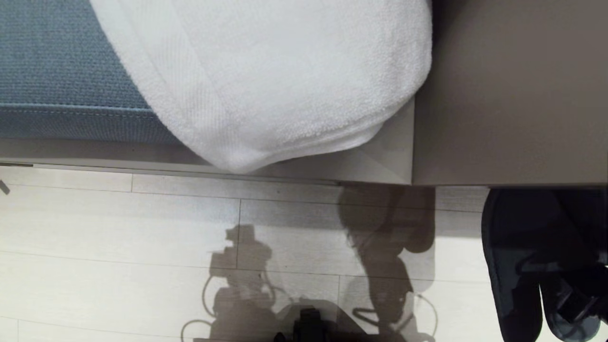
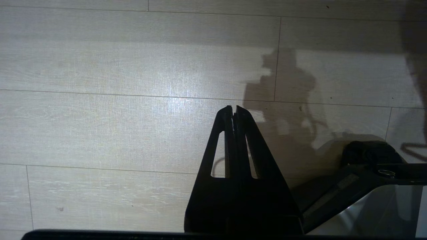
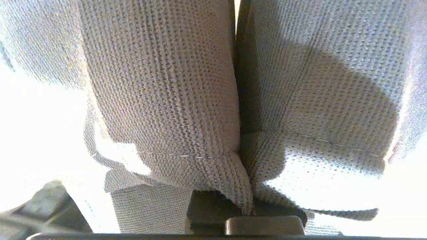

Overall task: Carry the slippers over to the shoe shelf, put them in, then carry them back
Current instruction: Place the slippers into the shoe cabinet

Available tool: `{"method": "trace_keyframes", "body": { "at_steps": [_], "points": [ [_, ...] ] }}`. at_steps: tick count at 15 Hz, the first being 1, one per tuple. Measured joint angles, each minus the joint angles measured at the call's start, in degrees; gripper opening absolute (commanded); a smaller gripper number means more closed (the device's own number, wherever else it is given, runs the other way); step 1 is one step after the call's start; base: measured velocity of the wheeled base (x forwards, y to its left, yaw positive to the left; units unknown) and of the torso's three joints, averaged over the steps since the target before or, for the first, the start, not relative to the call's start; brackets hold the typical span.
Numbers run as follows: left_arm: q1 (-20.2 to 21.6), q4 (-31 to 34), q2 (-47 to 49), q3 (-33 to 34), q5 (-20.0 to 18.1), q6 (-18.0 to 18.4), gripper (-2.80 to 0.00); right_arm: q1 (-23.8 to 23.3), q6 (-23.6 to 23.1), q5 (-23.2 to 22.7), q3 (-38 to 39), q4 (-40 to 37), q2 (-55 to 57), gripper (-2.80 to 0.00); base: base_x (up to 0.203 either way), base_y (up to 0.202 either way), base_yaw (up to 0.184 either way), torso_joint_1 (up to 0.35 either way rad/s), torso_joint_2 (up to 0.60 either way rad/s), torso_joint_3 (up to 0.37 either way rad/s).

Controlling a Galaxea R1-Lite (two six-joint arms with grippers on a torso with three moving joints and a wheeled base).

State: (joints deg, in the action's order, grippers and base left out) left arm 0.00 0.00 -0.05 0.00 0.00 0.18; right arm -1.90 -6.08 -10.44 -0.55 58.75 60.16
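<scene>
Already our right claw [image 1: 577,304] was clamped on the slippers [image 1: 517,266], which hung lengthwise below the shelf [image 1: 513,95] edge; our left claw [image 2: 233,111], pressed together, hung idle

I see the slippers [image 1: 527,266] hanging at my right gripper [image 1: 577,301] over pale floor [image 1: 118,228]; white towel [image 1: 266,76] drapes the blue bench [image 1: 52,71].
</scene>
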Motion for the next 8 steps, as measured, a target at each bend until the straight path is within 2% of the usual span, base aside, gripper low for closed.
{"method": "trace_keyframes", "body": {
  "at_steps": [5, 8],
  "points": [
    [0.0, 0.0, 0.0, 0.0, 0.0, 0.0, -2.8, 0.2, -0.2, -1.0, -1.5, -17.93, -18.73, -2.8, 0.0, 0.0, 0.0, 0.0, 0.0, 0.0],
    [0.0, 0.0, 0.0, 0.0, 0.0, 0.0, -2.8, 0.41, -0.2, -1.3, -4.13, -33.26, -31.92, -2.8, 0.0, 0.0, 0.0, 0.0, 0.0, 0.0]
  ]
}}
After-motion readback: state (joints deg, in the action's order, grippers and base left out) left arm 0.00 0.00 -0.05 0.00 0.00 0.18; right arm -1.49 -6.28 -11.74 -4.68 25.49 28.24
